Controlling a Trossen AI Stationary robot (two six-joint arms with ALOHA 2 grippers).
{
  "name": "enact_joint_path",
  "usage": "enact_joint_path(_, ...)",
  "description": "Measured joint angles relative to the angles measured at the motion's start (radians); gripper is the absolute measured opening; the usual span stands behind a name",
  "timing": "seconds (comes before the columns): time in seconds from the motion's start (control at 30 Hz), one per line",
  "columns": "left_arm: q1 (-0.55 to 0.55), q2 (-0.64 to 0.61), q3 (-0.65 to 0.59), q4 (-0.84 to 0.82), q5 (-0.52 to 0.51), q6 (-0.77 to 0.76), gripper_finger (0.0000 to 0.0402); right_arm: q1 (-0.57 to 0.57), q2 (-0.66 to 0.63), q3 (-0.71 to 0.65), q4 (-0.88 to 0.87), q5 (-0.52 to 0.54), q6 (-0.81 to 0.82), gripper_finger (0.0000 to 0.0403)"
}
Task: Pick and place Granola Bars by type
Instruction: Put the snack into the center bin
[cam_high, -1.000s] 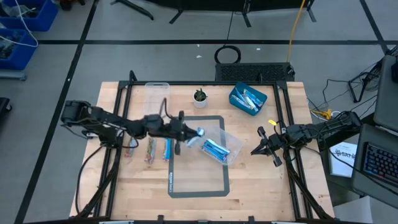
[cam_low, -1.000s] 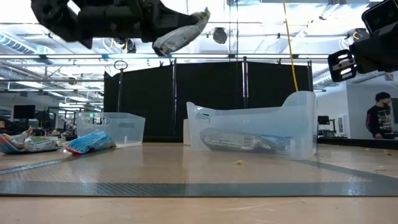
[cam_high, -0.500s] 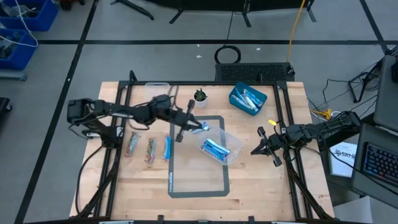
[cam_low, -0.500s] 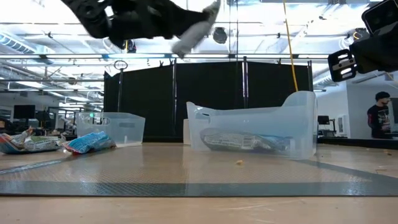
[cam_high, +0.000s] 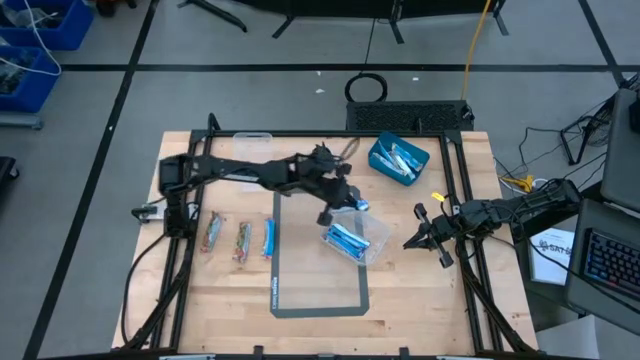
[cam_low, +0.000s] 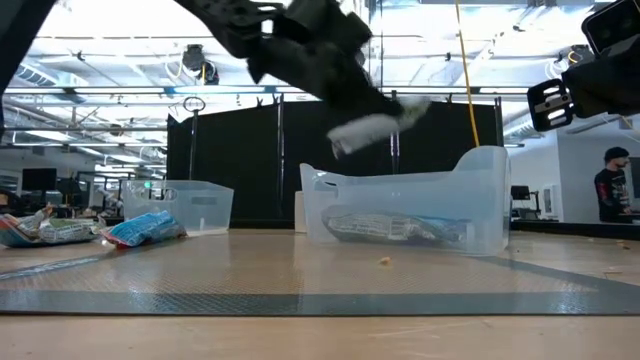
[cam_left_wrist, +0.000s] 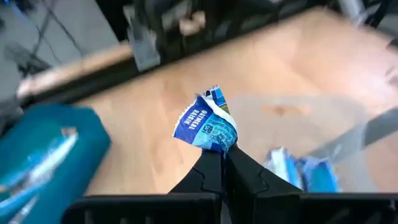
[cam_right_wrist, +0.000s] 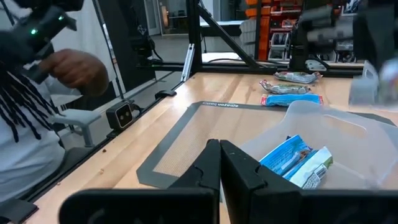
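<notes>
The left gripper (cam_high: 350, 201) is extended across the table with its fingers pinched together on one blue-and-white granola bar (cam_left_wrist: 207, 123), which sticks out beyond the fingertips, crumpled at the clamped end. In the low view this held bar (cam_low: 375, 126) hangs in the air above the clear plastic tub (cam_low: 410, 210), not touching it. The tub (cam_high: 372, 232) lies just below and beside the left gripper on the grey mat (cam_high: 318, 290) and contains several blue bars (cam_high: 345, 240). Three more bars (cam_high: 240, 240) lie side by side on the wooden table (cam_high: 420, 300), well apart from the left gripper, back toward the left arm's base: a brownish one (cam_high: 213, 232), a second brownish one beside it, and a blue one (cam_high: 268, 238) nearest the mat. A blue square bin (cam_high: 397, 161) holding further blue bars stands near the left gripper, toward the far edge of the table, next to a small potted plant (cam_high: 321, 155). A second, empty-looking clear tub (cam_high: 252, 150) sits at the far edge under the left arm. The right gripper (cam_high: 412, 240) waits at the table's right side, fingers pressed together and holding nothing, just beside the tub with the blue bars (cam_right_wrist: 292, 158). A person (cam_right_wrist: 37, 118) shows at the edge of the right wrist view.
</notes>
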Motion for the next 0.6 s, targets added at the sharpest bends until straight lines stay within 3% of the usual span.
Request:
enact_joint_path(0.23, -0.032, 0.114, 0.134, -0.131, -0.02, 0.039, 0.0007, 0.0, 0.0, 0.0, 0.0, 0.0, 0.0, 0.0)
enact_joint_path(0.6, -0.093, 0.123, 0.139, -0.174, -0.019, 0.041, 0.0009, 0.0, 0.0, 0.0, 0.0, 0.0, 0.0, 0.0)
